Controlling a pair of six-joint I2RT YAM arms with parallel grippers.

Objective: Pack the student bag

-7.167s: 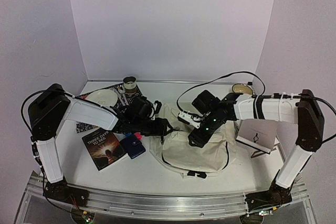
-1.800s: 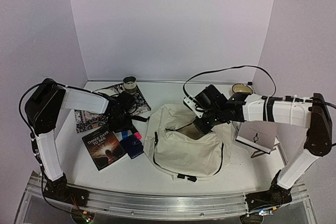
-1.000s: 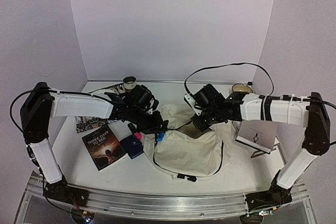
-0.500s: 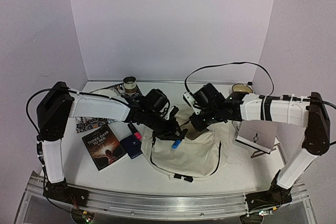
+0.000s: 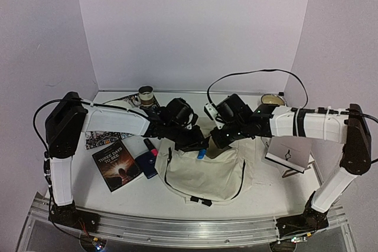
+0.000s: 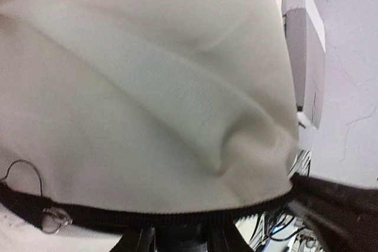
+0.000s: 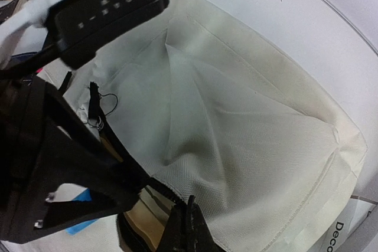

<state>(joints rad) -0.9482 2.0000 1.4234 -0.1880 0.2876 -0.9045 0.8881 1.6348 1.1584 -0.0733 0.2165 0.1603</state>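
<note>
Bag (image 5: 204, 172) sits mid-table (image 5: 147, 196), right of the book (image 5: 116, 166), mouth toward the back. Right gripper (image 5: 221, 141): fingers (image 7: 188, 228) pressed together, pinching the bag's zipper edge, edge held raised. Left gripper (image 5: 199, 146) at the mouth, fingers pinching a small blue item (image 5: 201, 154) just over the opening. Left wrist view shows mostly cream fabric and zipper.

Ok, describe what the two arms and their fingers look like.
Both are built alike: white tubular links joined by bulky black joint housings, ending in black wrists with slim dark fingers. The left arm is plain white along its links. The right arm wears black bands round its forearm, and a long black cable arcs above it.
</note>
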